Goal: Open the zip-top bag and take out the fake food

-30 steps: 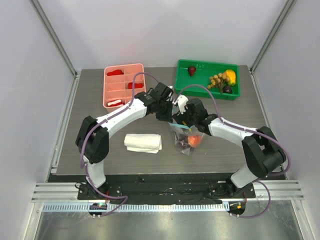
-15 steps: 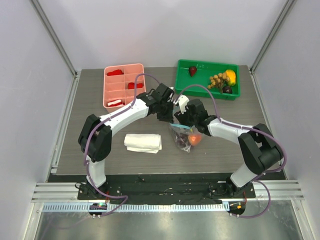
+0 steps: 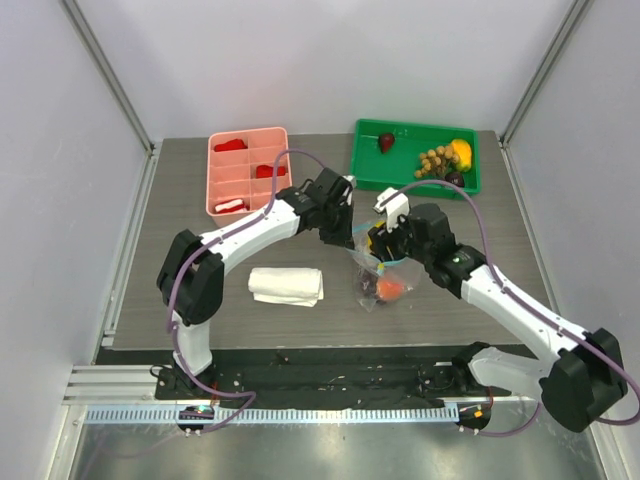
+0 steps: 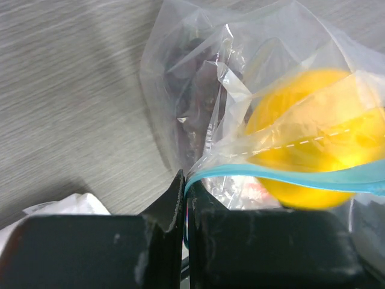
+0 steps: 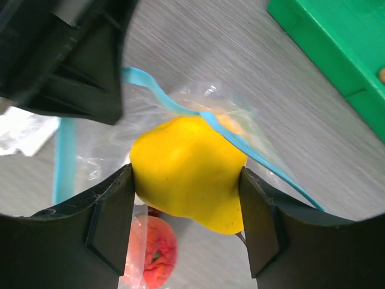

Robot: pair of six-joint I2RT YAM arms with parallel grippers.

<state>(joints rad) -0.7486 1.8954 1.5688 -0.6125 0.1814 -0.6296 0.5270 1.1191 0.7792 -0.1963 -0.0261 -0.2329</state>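
Left of the zip-top bag (image 3: 370, 292), the folded white cloth (image 3: 287, 285) and, farther back, the pink tray (image 3: 240, 182) lie just as they did a second ago. At the bag's left corner the left gripper (image 4: 185, 180) has not let go either. Its jaws are pressed flat together on the light-blue zip strip (image 4: 289, 174), holding that edge up while the rest of the pouch sags below it.

The change is just right of that pinch. The right gripper (image 5: 186, 211) stood with wider jaws at the bag's mouth a second ago; it has since narrowed onto a yellow fruit (image 5: 186, 162) and clamps it between both pads. Its arm has swung outward and stretched, and the wrist now rides higher over the bag. The yellow fruit sits right at the opening, with the zip strip crossing its top and film draped along one side, so I cannot tell whether it is fully clear of the plastic. Below it, inside the bag, a red-orange piece (image 3: 392, 288) and some dark pieces (image 4: 189, 81) remain.

Behind the bag and reaching a little farther right, the green tray (image 3: 405, 162) already holds several bits of fake food (image 3: 440, 160).

By my reading the bag is open and one more piece is halfway out. The fruit has to come away from the pinned edge without dragging the film along, and the pieces at the bottom are left to fetch.
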